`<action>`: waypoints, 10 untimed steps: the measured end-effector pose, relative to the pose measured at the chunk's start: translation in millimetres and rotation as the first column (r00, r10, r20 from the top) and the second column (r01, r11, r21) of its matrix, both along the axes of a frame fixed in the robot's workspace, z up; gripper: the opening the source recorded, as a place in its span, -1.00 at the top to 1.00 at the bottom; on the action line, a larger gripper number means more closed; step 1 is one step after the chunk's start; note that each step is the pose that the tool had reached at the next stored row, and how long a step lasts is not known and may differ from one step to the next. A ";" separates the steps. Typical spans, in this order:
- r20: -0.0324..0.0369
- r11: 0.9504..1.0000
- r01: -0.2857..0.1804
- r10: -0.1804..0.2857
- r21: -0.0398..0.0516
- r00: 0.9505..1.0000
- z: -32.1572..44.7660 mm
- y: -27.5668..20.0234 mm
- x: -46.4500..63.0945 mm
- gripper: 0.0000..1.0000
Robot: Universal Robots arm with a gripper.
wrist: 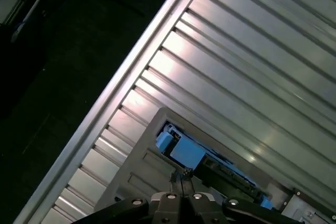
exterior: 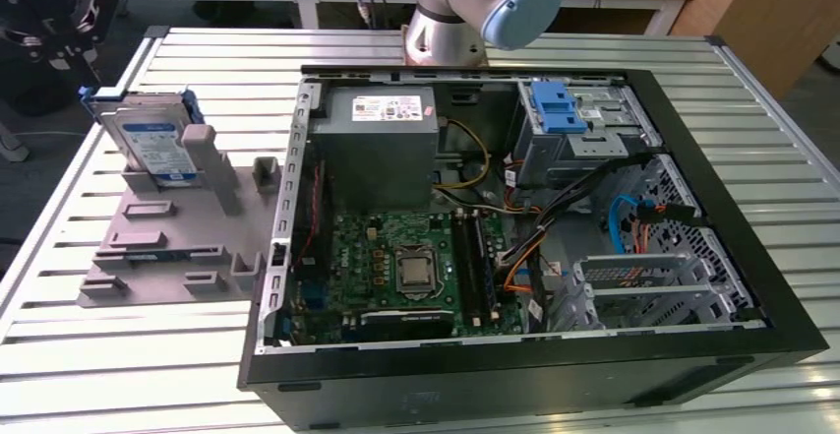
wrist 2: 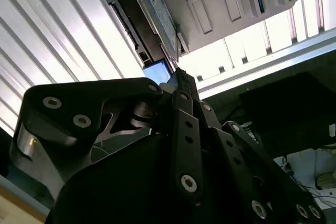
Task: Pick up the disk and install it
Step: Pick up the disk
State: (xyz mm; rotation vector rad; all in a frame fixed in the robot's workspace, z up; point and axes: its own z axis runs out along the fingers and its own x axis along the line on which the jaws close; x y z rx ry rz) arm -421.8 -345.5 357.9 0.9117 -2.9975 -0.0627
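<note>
Gripper [wrist: 181, 176], fingers pressed together on nothing; just ahead of its fingertips, the disk [exterior: 149, 142] stands upright in a grey holder [exterior: 157, 247].

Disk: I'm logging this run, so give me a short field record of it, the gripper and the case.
disk: upright in grey holder, not picked up
gripper: shut, empty, beside the disk's blue frame; contact unclear
case: open, lying on table, to the exterior view's right of holder
</note>
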 end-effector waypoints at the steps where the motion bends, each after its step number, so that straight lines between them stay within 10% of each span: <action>1: 0.000 1.000 -0.017 0.017 0.000 1.000 -0.1 0.0 0.0 0.79; 10: -0.001 0.988 -0.156 0.156 0.000 0.988 -1.0 0.0 0.1 0.79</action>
